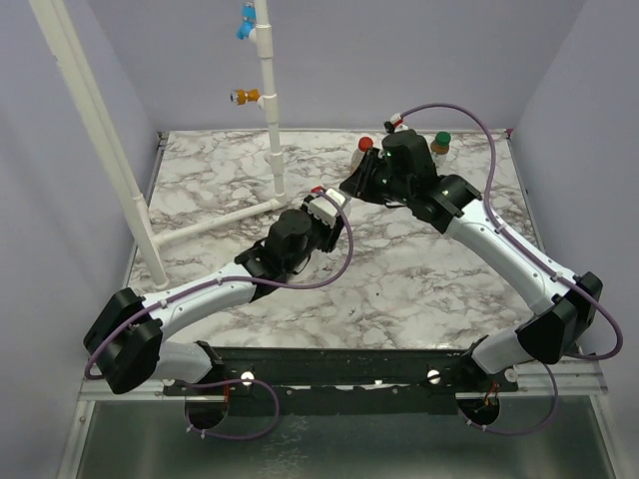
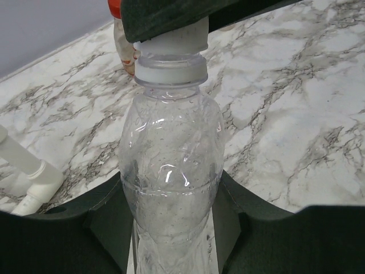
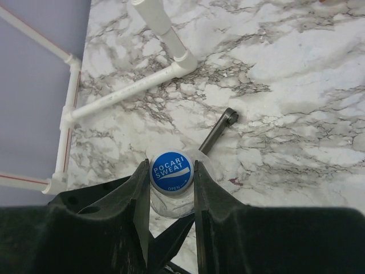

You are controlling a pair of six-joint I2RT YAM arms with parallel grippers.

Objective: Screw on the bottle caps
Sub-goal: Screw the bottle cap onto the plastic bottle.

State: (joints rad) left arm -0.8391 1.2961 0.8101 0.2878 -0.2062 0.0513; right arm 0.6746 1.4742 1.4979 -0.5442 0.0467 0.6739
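Along the left gripper, bottle points cap outward.

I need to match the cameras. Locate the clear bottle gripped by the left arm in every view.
Top external: clear bottle just above picture centre.
Left wrist: fills the centre, neck at top.
Right wrist: bottom centre, end-on under its blue cap.
Shared landmark: white pipe, left in every view.

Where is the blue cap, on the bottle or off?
On. The cap sits on the neck of the bottle, pinched by the right gripper. How tight, cannot tell.
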